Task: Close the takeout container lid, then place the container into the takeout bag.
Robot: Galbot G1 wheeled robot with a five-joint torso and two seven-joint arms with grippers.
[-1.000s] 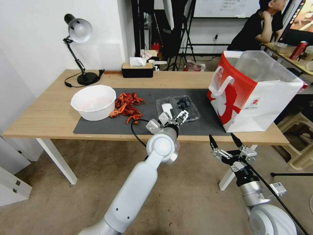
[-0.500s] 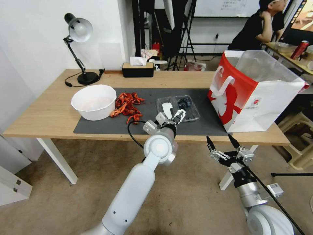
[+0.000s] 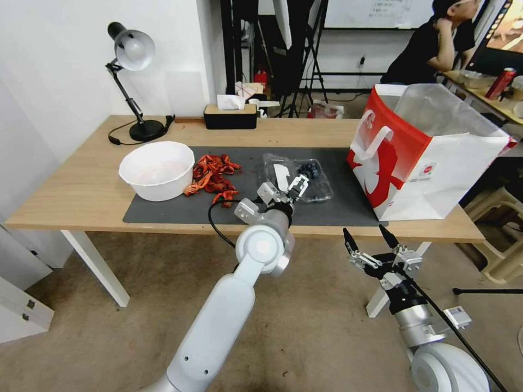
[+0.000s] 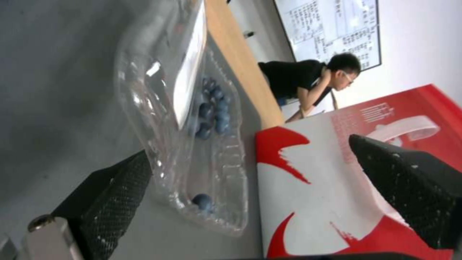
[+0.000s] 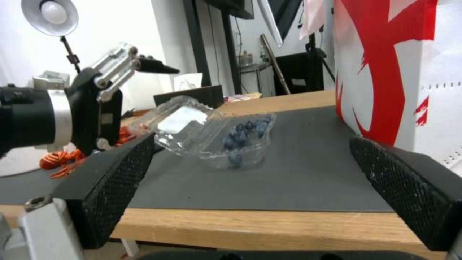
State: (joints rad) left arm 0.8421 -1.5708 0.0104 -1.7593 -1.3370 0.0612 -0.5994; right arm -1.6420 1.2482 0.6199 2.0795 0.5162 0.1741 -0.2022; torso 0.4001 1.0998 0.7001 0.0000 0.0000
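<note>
A: Surface (image 3: 81, 190) first. Wooden, with a dark mat (image 3: 245, 207) across the middle. Where is the takeout bag (image 3: 425, 163) from the left hand (image 3: 284, 188)?

B: Off to that hand's right, upright at the mat's right end, mouth open, white handle facing the hand. The left wrist view has its red-and-white wall close behind the far finger.

A: White bowl (image 3: 157, 170)?

B: Well to the left hand's left, with red scraps (image 3: 212, 177) between bowl and hand.

A: Takeout container (image 3: 310, 179)?

B: On the mat, right at the left hand's fingertips. The head view gives a flat-looking clear box. The right wrist view shows more: the lid (image 5: 180, 122) is lifted at a slant on the hand's side, blueberries in the tray half beyond it. The left wrist view shows the lid's edge sitting against one black finger (image 4: 115, 184), label side turned up.

A: Left hand's pose?

B: Arm reaches forward over the surface's near edge, fingers spread apart, one finger under the raised lid, the other clear of the box on the bag side. Nothing clamped.

A: Right hand (image 3: 370, 242)?

B: Held a little higher than the surface, just off its near edge, in front of the bag, fingers pointing level and forward and spread wide, holding nothing.
</note>
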